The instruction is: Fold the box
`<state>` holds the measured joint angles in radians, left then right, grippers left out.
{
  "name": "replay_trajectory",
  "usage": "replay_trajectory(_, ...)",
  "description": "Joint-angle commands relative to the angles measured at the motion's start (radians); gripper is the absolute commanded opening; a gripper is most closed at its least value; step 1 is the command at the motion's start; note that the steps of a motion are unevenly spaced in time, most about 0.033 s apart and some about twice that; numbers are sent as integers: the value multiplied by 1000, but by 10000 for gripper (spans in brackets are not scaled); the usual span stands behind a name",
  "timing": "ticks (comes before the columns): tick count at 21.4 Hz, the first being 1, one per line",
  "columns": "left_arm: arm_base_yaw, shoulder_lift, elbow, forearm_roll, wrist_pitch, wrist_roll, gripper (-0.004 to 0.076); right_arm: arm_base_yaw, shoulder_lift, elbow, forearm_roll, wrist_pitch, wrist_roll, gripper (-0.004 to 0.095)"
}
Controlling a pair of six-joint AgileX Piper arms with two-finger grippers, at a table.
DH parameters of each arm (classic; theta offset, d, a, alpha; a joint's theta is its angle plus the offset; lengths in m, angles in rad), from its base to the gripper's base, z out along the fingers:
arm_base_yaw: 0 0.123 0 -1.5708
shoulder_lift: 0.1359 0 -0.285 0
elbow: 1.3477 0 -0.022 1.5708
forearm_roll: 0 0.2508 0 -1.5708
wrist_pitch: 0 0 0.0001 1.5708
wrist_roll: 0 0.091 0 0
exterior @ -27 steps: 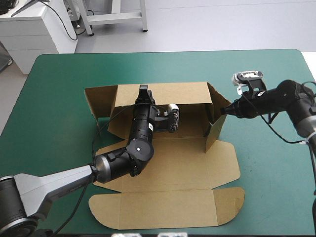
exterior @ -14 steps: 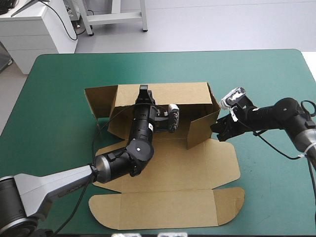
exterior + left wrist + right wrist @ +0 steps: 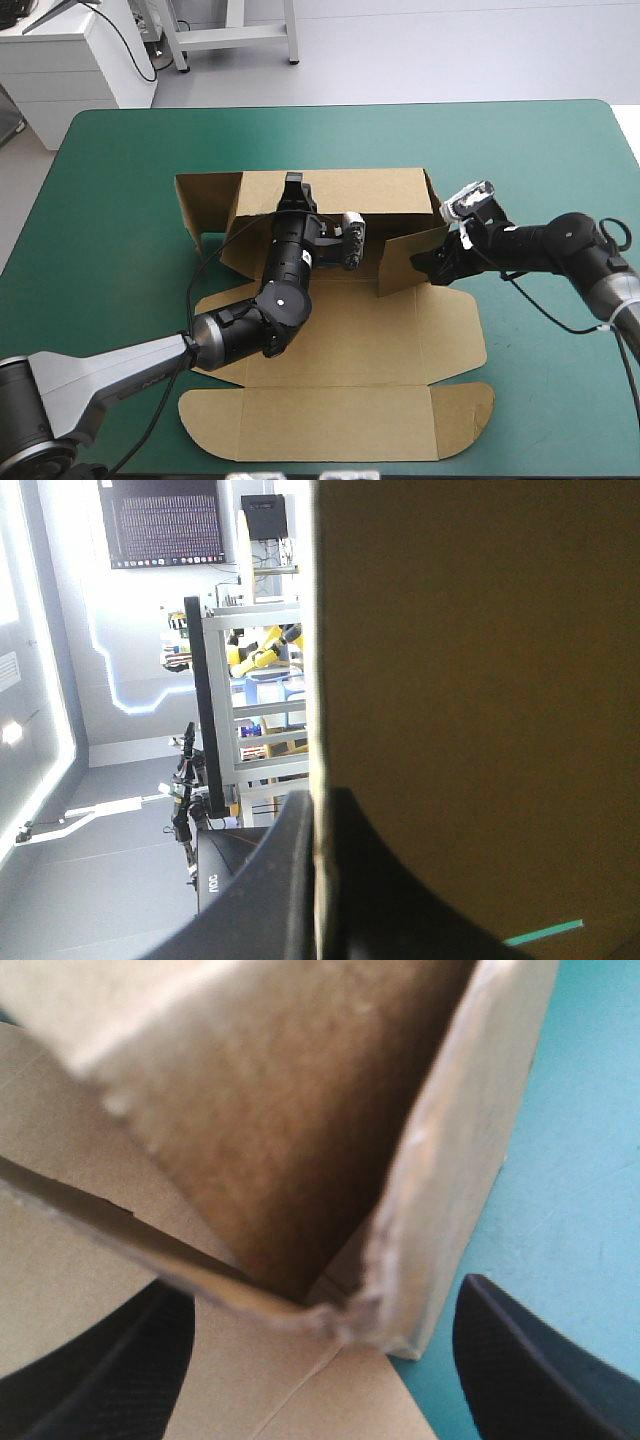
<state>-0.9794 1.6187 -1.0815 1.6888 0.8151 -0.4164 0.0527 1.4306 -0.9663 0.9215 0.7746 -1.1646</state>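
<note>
Okay, table (image 3: 110,170): teal-green cover, bare all round the box. The widest open stretches are at 9 and 3 o'clock, with a decent strip at 12.
Box (image 3: 340,330): brown, about mid-table, base lying flat.
Lid panel (image 3: 330,425): flat at the box's 6 o'clock, its rounded edge close to the table's near edge, so not much room there.
Back wall (image 3: 340,190): upright along the box's 12 o'clock side, top edge level.
Left flap (image 3: 208,200): up at 10 o'clock, sticking out past the back wall's end toward 9.
Right flap (image 3: 410,262): at 2 o'clock, upright and swung inward over the base.
Left gripper (image 3: 292,184): pinched tight on the front edge of the level top panel, board clamped in it.
Right gripper (image 3: 425,266): spread wide. The right flap's bottom corner sits in the gap; whether they touch, can't tell.
</note>
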Motion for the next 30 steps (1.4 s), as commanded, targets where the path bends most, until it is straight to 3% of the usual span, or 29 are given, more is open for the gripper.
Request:
replay_trajectory(1,-5,-47,-23,88,28,-11,-8,99,-107,115,65,-276,33,673)
replay_trajectory(3,-5,-47,-23,88,28,-11,-8,188,-157,204,77,-528,95,673)
replay_trajectory(5,-5,-47,-23,88,28,-11,-8,263,-171,251,95,-682,98,671)
replay_trajectory(11,-5,-47,-23,88,26,-11,-8,389,-132,247,97,-931,113,671)
replay_trajectory(19,-5,-47,-23,88,14,-11,-8,393,-37,111,101,-937,146,654)
replay_trajectory(21,-5,-47,-23,88,14,-11,-8,393,-12,99,106,-918,146,485)
replay_trajectory(22,-5,-47,-23,88,14,-11,-8,393,-8,99,121,-897,146,270)
replay_trajectory(23,-5,-47,-23,88,14,-11,-8,393,-8,99,121,-892,146,166)
replay_trajectory(24,-5,-47,-23,88,14,-11,-8,393,-8,99,121,-885,146,-26)
replay_trajectory(30,-5,-47,-23,90,9,-2,-8,393,-14,99,124,-849,145,-12)
